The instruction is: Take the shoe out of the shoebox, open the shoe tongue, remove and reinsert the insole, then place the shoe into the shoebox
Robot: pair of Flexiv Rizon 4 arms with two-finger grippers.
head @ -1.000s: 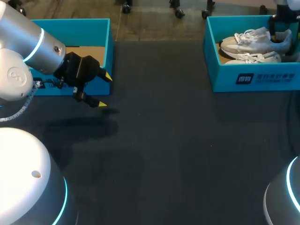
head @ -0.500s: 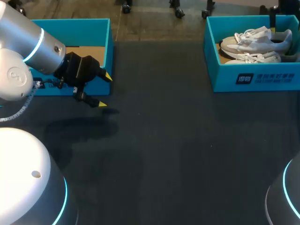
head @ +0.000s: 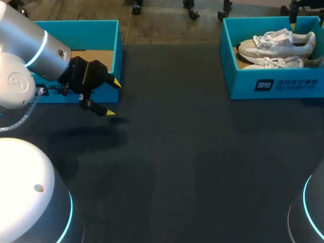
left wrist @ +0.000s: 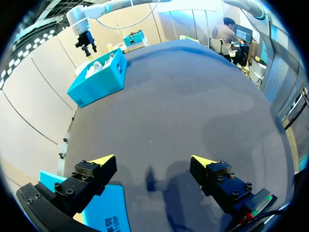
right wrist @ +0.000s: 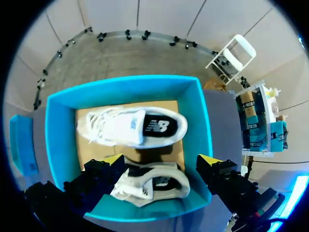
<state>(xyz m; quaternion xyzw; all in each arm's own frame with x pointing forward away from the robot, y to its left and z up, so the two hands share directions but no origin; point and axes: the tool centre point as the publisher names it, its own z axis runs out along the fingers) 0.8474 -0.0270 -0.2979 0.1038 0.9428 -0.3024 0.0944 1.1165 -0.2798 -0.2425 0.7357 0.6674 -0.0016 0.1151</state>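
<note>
**A:** Where do things stand? I see two white shoes in the teal shoebox at the far right of the desk.

**B:** Yes: the farther shoe and the nearer shoe both lie with their openings up on the cardboard floor of the box. The right fingers hang above them, spread wide and holding nothing. In the head view the right gripper barely shows at the far right corner.

**A:** And the left fingers?

**B:** Also wide open and empty, hovering above the desk beside the second teal box at the far left, well away from the shoes.

**A:** So is the job ending or underway?

**B:** It fits either: shoes waiting in the box to be taken out, or a shoe laid back in after the insole work. I can't tell which.

**A:** What could go wrong?

**B:** I'd judge the crowding is the main risk. The two shoes lie close together, and the nearer one is hard against the box's near wall. Fingers coming down could catch laces, pinch both shoes at once, or knock the rim and shift the light box. A grip on soft upper fabric might also slip, so the shoe could tilt and snag on the wall.
</note>
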